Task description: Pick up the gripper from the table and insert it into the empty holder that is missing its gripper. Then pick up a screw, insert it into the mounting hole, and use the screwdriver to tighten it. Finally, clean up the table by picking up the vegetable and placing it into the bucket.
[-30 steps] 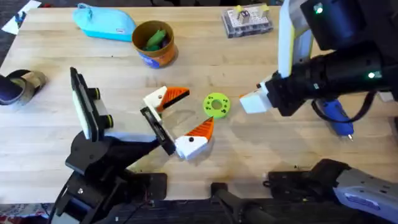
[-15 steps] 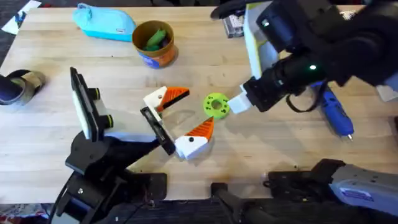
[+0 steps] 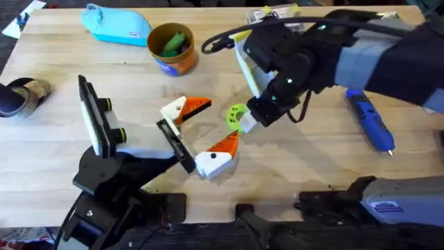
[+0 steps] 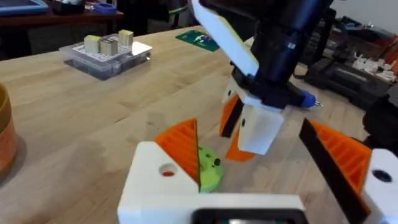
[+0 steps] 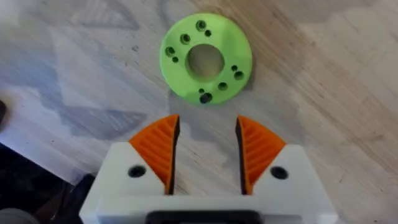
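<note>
The right gripper, fingers parted and empty, hangs over a green holed disc mid-table. The bucket (greens inside) stands left of centre; the screwdriver lies right.

One green holed disc, one orange bucket, one blue screwdriver, one light-blue pouch.

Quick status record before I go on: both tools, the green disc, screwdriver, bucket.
right tool: open, above the green disc
left tool: open, raised over the table
green disc: flat on the table, not gripped
screwdriver: lying on the table, right side
bucket: upright, something green inside
</note>
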Robot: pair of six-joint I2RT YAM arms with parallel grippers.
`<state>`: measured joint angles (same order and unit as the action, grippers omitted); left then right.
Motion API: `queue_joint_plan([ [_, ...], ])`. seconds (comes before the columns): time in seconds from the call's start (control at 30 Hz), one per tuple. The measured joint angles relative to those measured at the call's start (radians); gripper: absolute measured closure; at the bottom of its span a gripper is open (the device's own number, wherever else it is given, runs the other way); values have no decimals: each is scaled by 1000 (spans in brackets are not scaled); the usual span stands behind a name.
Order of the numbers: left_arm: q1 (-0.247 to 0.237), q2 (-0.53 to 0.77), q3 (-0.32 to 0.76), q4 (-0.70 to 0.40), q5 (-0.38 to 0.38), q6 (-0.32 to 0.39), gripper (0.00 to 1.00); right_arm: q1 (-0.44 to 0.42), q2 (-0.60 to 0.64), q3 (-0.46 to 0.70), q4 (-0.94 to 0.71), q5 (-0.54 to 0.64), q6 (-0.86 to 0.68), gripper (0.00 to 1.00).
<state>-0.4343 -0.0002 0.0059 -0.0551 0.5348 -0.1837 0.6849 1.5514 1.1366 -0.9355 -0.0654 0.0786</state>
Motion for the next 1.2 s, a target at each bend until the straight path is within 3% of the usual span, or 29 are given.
queue_joint_plan([
  [0.27,0,0,0,0,0,0,14,38,68,-1,31,28,0,486],
  [0.5,0,0,0,0,0,0,14,59,77,-1,70,42,0,705],
  [0.8,0,0,0,0,0,0,14,60,117,-1,72,55,0,758],
  [0.97,0,0,0,0,0,0,13,60,133,-1,75,67,0,980],
  [1.2,0,0,0,0,0,0,14,61,133,-1,72,118,24,994],
])
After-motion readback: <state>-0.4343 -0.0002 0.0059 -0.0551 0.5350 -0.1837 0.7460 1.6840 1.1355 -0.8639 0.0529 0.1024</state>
